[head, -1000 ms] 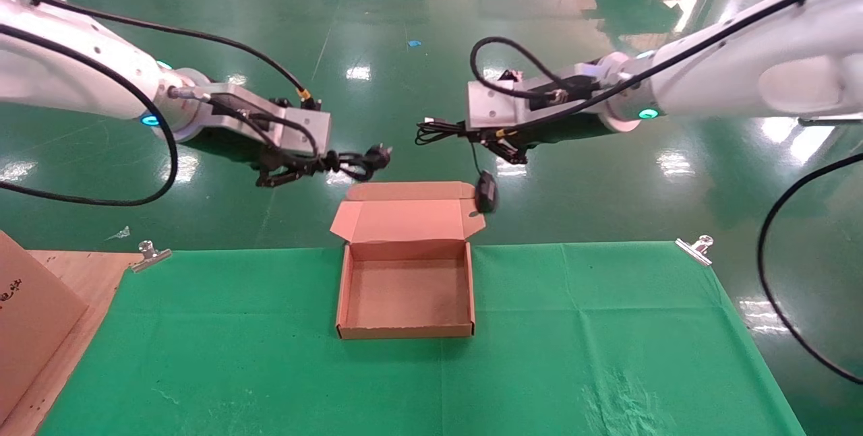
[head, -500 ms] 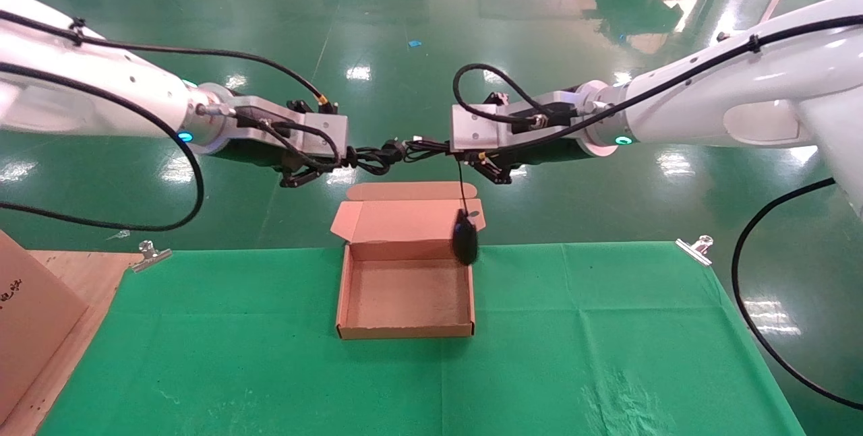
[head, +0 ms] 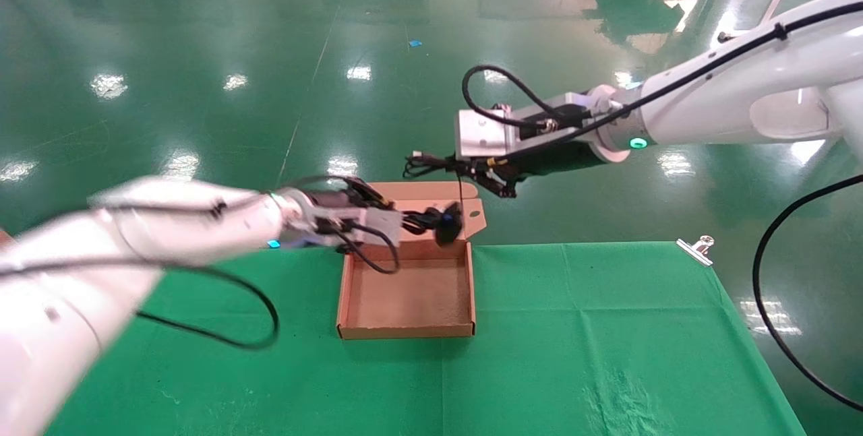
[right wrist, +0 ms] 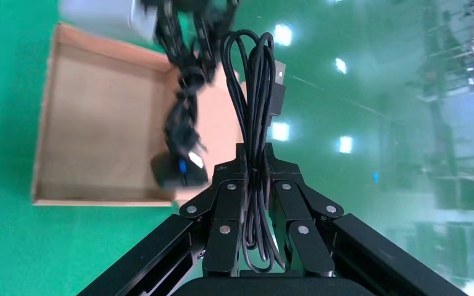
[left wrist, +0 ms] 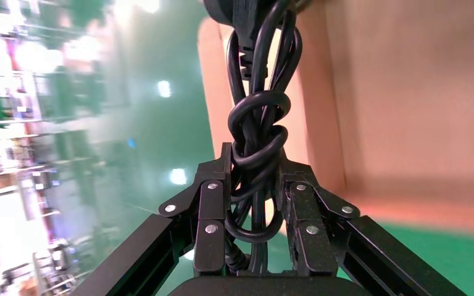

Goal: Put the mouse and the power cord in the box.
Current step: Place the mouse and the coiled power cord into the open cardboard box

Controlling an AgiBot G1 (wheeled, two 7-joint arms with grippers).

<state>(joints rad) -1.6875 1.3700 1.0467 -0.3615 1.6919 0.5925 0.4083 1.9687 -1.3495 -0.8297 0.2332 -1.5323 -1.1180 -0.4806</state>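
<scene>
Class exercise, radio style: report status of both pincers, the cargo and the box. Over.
Left pincer shut on power cord, over box. Right pincer shut on mouse cable; mouse dangling at box's far edge. Box open, nothing inside.

Table covering: we see a green cloth (head: 607,328) spread flat, faintly creased.
Clip: we see a silver binder clip (head: 696,248) at the cloth's far right corner.
Floor: we see glossy green floor (head: 337,32) beyond, mirroring lights.
Speck: we see a small blue scrap (head: 414,43) far off on the floor.

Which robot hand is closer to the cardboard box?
Left. The left gripper hangs just over the box at its back edge; the right gripper is higher, behind it.
</scene>
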